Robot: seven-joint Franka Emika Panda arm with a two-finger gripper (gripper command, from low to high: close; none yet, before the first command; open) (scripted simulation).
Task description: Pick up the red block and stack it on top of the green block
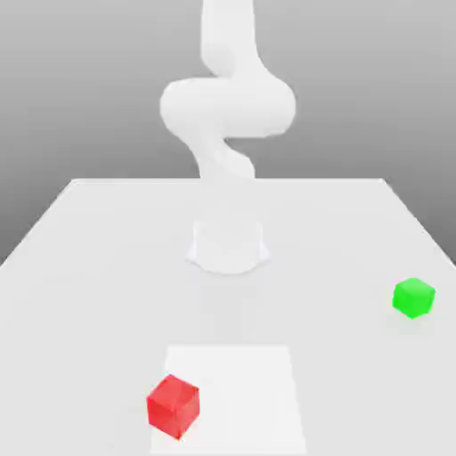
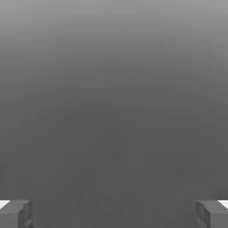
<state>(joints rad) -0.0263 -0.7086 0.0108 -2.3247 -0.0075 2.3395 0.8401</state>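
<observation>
White tabletop (image 1: 89, 267) under a grey backdrop carried the red block (image 1: 173, 406) near the front edge and the green block (image 1: 413, 297) well apart, toward the exterior view's right. Neither cube lay between the gripper (image 2: 114, 213) fingers (image 2: 15, 213), which stood spread wide with nothing held.

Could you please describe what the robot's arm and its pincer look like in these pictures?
The arm is smooth, plain white, built of rounded, bulbous segments on a round white base; no cables or markings are visible. The pincer has two blocky grey fingers with lighter, whitish upper edges.
</observation>
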